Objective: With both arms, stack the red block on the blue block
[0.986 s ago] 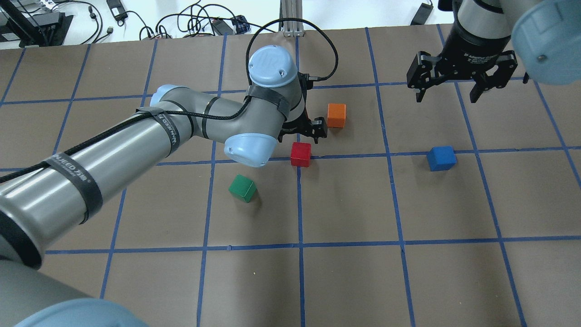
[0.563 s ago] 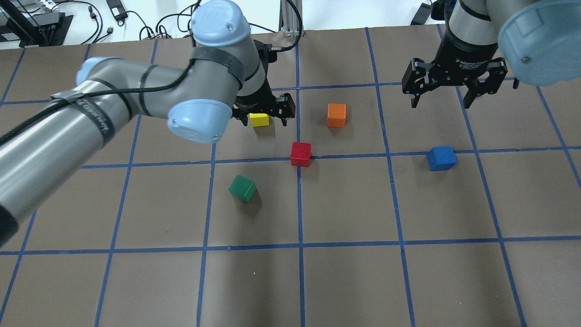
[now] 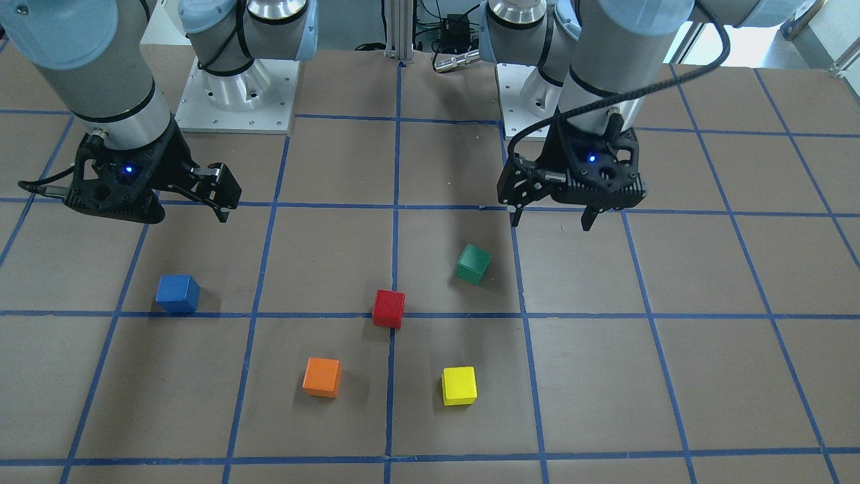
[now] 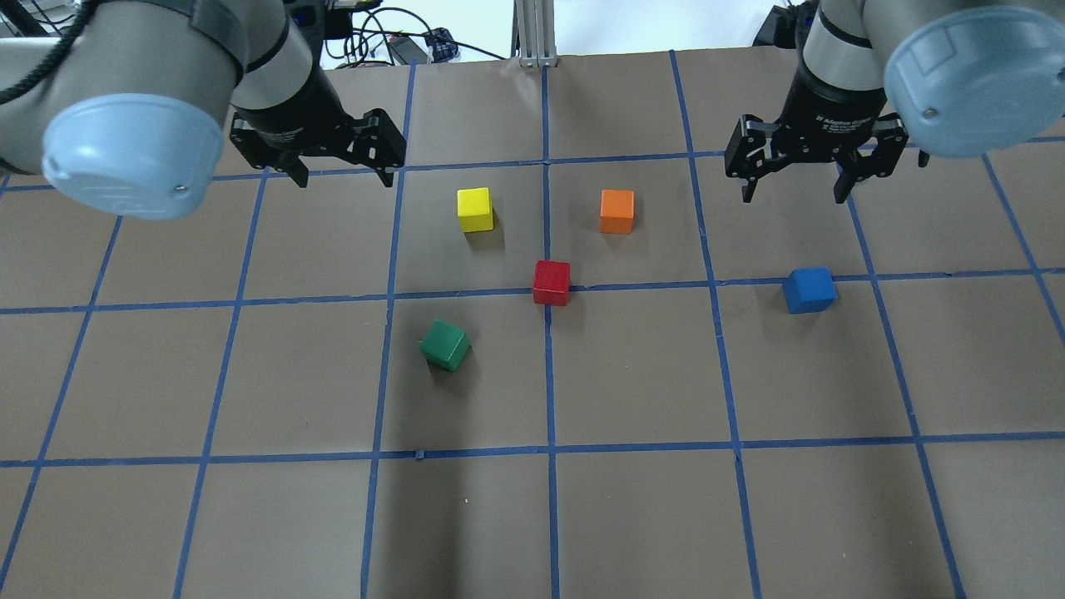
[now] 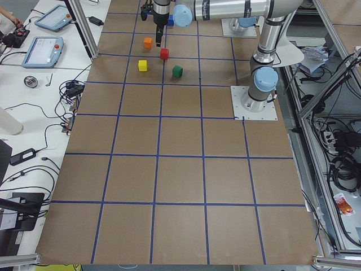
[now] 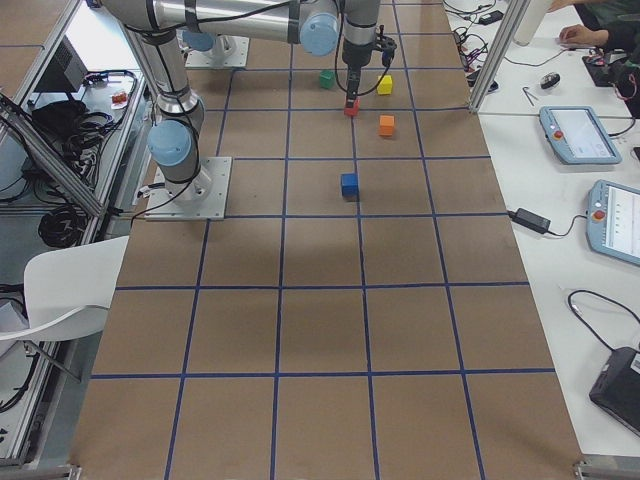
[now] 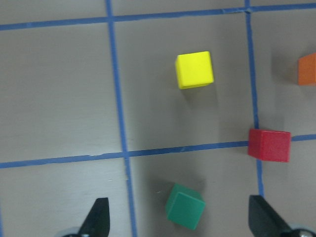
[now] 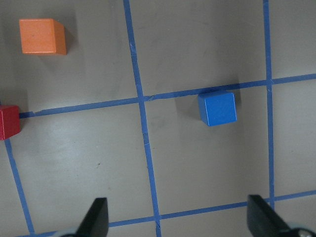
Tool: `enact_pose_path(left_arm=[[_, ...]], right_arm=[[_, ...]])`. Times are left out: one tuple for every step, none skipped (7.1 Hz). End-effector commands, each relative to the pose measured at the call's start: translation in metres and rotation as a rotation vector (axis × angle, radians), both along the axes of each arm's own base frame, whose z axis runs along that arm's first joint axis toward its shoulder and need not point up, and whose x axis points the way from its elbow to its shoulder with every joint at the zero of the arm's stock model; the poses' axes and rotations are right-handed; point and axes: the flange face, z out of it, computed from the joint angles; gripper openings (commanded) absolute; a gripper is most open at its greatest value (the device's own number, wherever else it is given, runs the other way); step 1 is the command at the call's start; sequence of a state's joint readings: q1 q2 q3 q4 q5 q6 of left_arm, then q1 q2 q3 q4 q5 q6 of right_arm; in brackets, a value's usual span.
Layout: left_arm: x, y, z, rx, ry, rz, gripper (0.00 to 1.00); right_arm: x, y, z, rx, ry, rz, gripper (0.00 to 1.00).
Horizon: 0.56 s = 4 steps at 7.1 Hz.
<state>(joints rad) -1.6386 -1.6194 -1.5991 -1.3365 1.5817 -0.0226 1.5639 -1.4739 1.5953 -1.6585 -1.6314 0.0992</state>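
The red block (image 4: 552, 282) sits on a blue tape line near the table's middle, and also shows in the front view (image 3: 389, 308) and the left wrist view (image 7: 269, 145). The blue block (image 4: 809, 289) sits alone to its right, and also shows in the right wrist view (image 8: 217, 108). My left gripper (image 4: 345, 175) is open and empty, raised above the table, well left of and beyond the red block. My right gripper (image 4: 791, 195) is open and empty, hanging just beyond the blue block.
A yellow block (image 4: 475, 209) and an orange block (image 4: 616, 210) sit just beyond the red block. A green block (image 4: 444, 345) lies turned, near and left of it. The table is brown paper with a blue tape grid (image 4: 549, 449).
My left gripper has swung from beside the red and orange blocks, over the yellow block, to the far left, uncovering the yellow block. My right gripper shifted slightly left. No block has moved.
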Motion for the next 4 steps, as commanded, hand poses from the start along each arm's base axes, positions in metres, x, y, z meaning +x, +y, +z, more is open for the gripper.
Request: enact_pose_path(left_arm=[[0.011, 0.014, 0.044, -0.088, -0.007, 0.025, 1.00], [0.011, 0.018, 0.046, -0.046, -0.010, 0.029, 1.00], [0.011, 0.020, 0.045, -0.019, -0.015, 0.031, 1.00], [0.011, 0.016, 0.034, 0.033, -0.021, 0.031, 1.00]], right_arm=[[0.028, -0.010, -0.014, -0.030, -0.001, 0.025, 1.00], [0.046, -0.014, -0.023, -0.049, -0.001, -0.022, 1.00], [0.065, -0.018, -0.030, -0.071, -0.004, -0.027, 1.00], [0.071, -0.018, -0.038, -0.061, -0.003, -0.020, 1.00]])
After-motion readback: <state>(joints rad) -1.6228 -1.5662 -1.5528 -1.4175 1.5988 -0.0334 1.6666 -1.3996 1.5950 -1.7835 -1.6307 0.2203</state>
